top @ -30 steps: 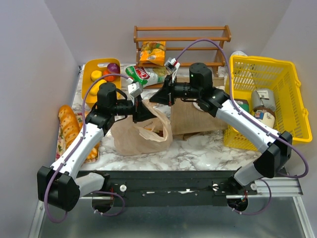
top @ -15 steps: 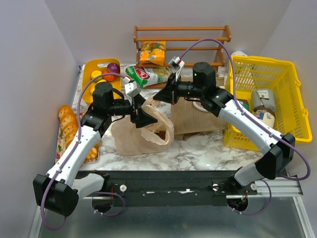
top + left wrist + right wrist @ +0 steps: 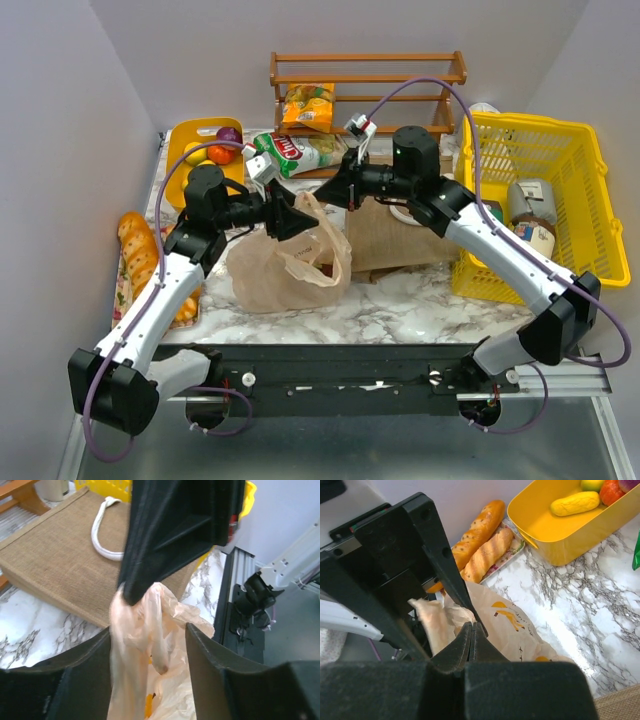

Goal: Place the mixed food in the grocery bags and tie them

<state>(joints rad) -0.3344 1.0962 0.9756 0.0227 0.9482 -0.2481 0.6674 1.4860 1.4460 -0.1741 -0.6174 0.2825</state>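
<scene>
Marble tabletop (image 3: 420, 300), frame centre: peach plastic bag (image 3: 270, 275) stands with its top pinched in the clenched right gripper (image 3: 471, 626); left gripper (image 3: 147, 630) released, fingers (image 3: 75, 680) straddling the hanging plastic.

Bags: we count two, a peach plastic bag (image 3: 285, 270) at centre and a jute tote (image 3: 400, 240) at its 3 o'clock.
Basket (image 3: 585, 150): we see one, at 3 o'clock.
Jars (image 3: 530, 195): we make out two, in the basket.
Tray (image 3: 183, 132): one, at 10 o'clock.
Produce (image 3: 575, 502): we count four pieces, in the tray.
Rack (image 3: 400, 68): one, at 12 o'clock.
Packets: we count two, a yellow packet (image 3: 308, 105) on the rack and a green packet (image 3: 290, 152) at 11 o'clock.
Loaves (image 3: 482, 522): we see two, at 9 o'clock.
</scene>
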